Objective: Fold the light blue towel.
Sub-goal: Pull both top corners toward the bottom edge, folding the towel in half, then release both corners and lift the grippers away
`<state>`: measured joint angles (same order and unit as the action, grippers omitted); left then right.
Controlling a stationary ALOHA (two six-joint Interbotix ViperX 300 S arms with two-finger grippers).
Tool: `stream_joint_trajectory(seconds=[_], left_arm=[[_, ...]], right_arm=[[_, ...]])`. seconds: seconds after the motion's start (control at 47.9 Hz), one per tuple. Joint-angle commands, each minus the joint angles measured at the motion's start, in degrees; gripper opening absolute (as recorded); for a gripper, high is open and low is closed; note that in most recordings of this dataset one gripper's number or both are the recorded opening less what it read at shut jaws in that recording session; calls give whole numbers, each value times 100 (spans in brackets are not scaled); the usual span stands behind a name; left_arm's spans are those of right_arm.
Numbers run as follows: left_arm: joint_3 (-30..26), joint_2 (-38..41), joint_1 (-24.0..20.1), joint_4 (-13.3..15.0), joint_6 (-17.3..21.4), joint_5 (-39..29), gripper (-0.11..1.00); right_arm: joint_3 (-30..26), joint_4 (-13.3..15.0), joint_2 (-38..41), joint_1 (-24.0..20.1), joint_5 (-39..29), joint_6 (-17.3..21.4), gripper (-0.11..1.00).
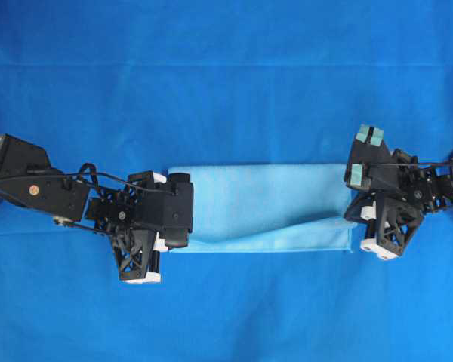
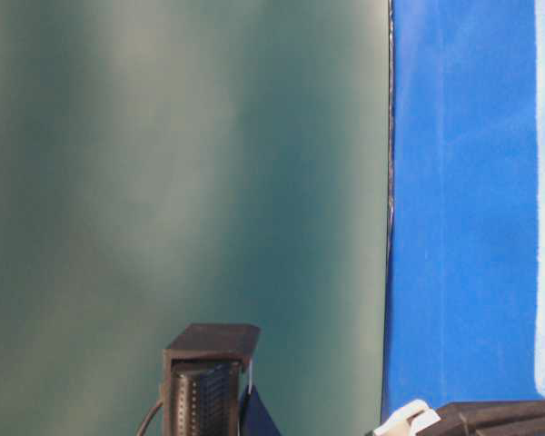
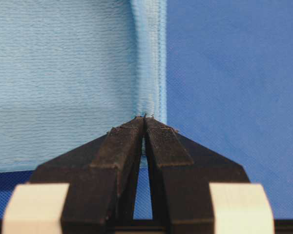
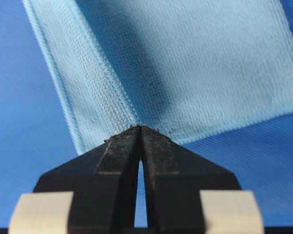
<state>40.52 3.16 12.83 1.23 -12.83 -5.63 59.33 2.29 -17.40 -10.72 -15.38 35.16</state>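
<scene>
light blue towel (image 1: 264, 207) lies folded mid-tablecloth (image 1: 226, 90). left gripper (image 3: 144, 119) clamped on its hemmed edge; right gripper (image 4: 139, 127) clamped on the opposite hem. bare cloth surrounds all sides.

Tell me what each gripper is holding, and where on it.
Both hold the light blue towel: the left gripper is pinched on its hemmed edge, the right gripper on the hem at the opposite end.

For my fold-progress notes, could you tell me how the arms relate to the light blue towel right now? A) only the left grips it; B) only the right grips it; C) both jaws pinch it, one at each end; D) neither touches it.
C: each wrist view shows shut jaws pinching the hem of the light blue towel, with the left gripper and right gripper at opposite ends.
</scene>
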Motion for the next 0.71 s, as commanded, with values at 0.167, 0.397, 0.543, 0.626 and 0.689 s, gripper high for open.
stream_joint_trajectory(seconds=[0.167, 0.397, 0.543, 0.626, 0.689], left_arm=[[-79, -88, 18, 0, 79, 9, 30], [-62, -352, -62, 0, 246, -114, 67], [-88, -457, -325, 0, 501, -105, 65], [-114, -439, -563, 0, 712, -105, 65], [-114, -448, -747, 0, 844, -88, 65]], right_arm=[[-185, 0, 35, -26, 193, 0, 1], [-316, 53, 0, -44, 9, -53, 48], [-378, 431, -123, 167, -431, -62, 62], [-378, 686, -185, 527, -677, -44, 57], [-360, 835, -202, 791, -782, -44, 58]])
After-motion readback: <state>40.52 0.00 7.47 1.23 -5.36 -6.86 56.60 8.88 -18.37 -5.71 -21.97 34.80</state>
